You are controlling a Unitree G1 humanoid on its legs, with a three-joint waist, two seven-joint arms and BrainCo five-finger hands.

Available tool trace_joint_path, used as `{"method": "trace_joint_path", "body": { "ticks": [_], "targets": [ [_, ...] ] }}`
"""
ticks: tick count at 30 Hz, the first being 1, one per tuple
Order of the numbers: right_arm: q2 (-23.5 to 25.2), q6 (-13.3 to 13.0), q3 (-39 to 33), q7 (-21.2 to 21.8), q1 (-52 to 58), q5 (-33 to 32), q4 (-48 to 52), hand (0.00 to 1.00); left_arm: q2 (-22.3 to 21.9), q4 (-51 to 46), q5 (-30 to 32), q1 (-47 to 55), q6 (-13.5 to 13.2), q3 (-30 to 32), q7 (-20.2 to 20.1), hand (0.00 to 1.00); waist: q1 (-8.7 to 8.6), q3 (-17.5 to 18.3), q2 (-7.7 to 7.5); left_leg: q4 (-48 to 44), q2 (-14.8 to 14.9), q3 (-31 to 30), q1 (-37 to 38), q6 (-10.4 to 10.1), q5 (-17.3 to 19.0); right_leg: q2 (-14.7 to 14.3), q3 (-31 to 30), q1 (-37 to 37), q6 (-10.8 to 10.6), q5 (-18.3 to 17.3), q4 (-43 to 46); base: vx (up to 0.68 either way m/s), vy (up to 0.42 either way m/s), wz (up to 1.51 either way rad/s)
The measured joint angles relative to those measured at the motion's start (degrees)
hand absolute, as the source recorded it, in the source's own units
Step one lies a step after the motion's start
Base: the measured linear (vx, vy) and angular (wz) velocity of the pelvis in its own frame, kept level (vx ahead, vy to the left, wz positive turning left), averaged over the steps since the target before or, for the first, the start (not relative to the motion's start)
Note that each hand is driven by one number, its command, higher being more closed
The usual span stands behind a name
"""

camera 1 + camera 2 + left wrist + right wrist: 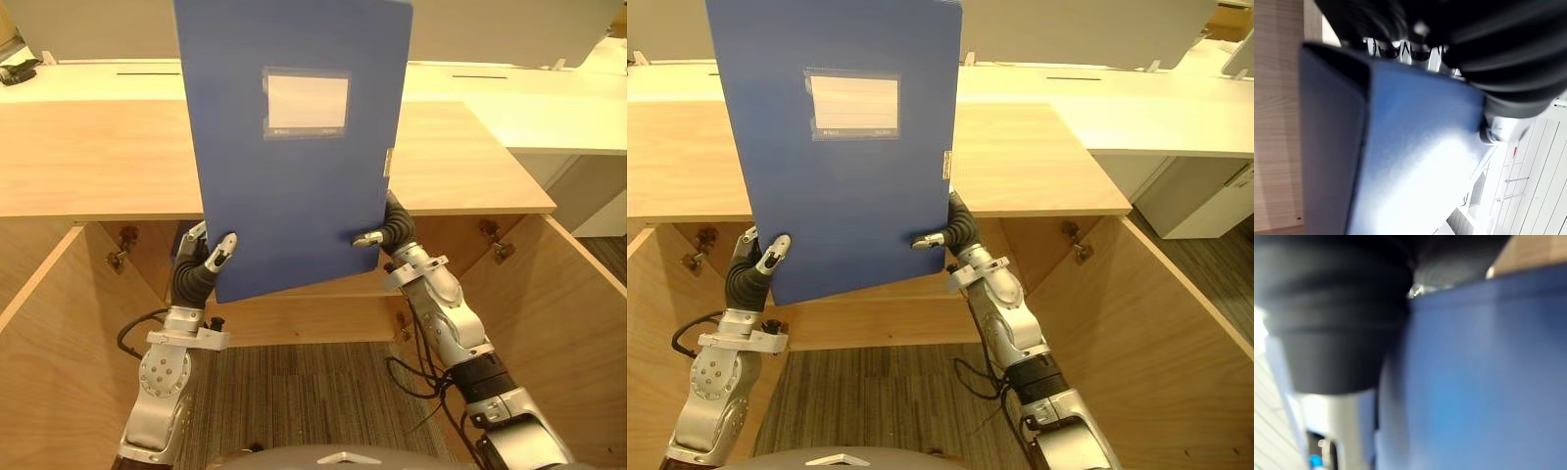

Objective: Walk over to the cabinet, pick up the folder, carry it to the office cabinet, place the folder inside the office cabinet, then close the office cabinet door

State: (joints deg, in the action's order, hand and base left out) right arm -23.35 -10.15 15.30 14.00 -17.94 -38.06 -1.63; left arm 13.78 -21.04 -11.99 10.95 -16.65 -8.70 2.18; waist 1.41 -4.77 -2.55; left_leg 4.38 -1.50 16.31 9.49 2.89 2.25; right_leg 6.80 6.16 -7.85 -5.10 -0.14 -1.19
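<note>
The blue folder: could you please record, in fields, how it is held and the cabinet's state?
Folder: blue rectangular plastic folder, upright, slightly tilted, white label facing the head camera
Left hand: pinches its lower left corner
Right hand: open at its lower right edge
Cabinet: light wooden cabinet, left door and right door open
Placement: folder not yet inside

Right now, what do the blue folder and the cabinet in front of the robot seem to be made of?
The folder looks like stiff, mostly matte plastic: an even blue, flat and unbent, with a clear pocket holding a white label. The cabinet looks like light wood or wood-patterned board: visible grain, satin finish. Which of the two I cannot tell.
</note>
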Motion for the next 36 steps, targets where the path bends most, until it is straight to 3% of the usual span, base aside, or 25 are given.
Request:
{"method": "trace_joint_path", "body": {
  "ticks": [13, 20, 26, 27, 36],
  "targets": [
    [-9.8, 1.9, 8.7, 4.3, -2.7, 0.1, -3.9, 1.0, 6.2, 1.8, 0.1, 0.0, -0.3, -1.2, 0.0, 1.0, 0.15, 0.0, -0.04, -3.9, -0.4, 0.1, -2.6, 0.7, 1.4, 0.9, -0.7, 0.9, 0.0, 0.8, -0.1, -0.05, -0.01, -0.01],
    [-9.7, 1.8, 8.7, 4.2, -2.3, 0.2, -4.1, 1.0, 6.4, 1.8, 1.8, 0.0, -0.3, -1.6, 0.3, 1.0, -0.01, 0.0, 0.05, -4.3, -0.5, 0.3, -2.9, 0.9, 1.1, 1.1, -0.7, 1.2, 0.0, 0.9, -0.1, -0.04, -0.016, -0.01],
    [-3.8, 1.4, 3.4, 3.5, 2.0, 3.0, -3.7, 1.0, 4.2, 1.8, 4.5, -0.1, -0.4, -1.6, 0.8, 1.0, -0.02, 0.1, 0.24, -4.3, -1.0, 0.2, -2.9, 1.1, 0.8, 1.3, -0.7, 1.2, 0.0, 0.9, 0.0, -0.04, -0.008, 0.0],
    [-2.0, 1.3, 2.0, 2.9, 2.8, 3.9, -3.5, 1.0, 3.3, 1.8, 4.8, -0.2, -0.4, -1.6, 0.9, 0.0, -0.05, 0.2, 0.31, -4.3, -1.0, 0.2, -2.8, 1.2, 0.8, 1.4, -0.7, 1.2, 0.0, 0.9, 0.0, -0.04, -0.003, 0.0],
    [7.5, -0.3, -4.5, -1.8, 5.0, 6.4, 2.1, 1.0, -2.1, 1.4, 6.6, -0.4, -3.0, -1.5, 0.8, 0.0, -0.04, 0.4, 0.61, -4.3, -1.6, 0.1, -2.8, 1.3, 0.5, 1.9, -0.7, 1.2, 0.0, 0.7, 0.1, -0.05, 0.004, 0.01]
  ]
}}
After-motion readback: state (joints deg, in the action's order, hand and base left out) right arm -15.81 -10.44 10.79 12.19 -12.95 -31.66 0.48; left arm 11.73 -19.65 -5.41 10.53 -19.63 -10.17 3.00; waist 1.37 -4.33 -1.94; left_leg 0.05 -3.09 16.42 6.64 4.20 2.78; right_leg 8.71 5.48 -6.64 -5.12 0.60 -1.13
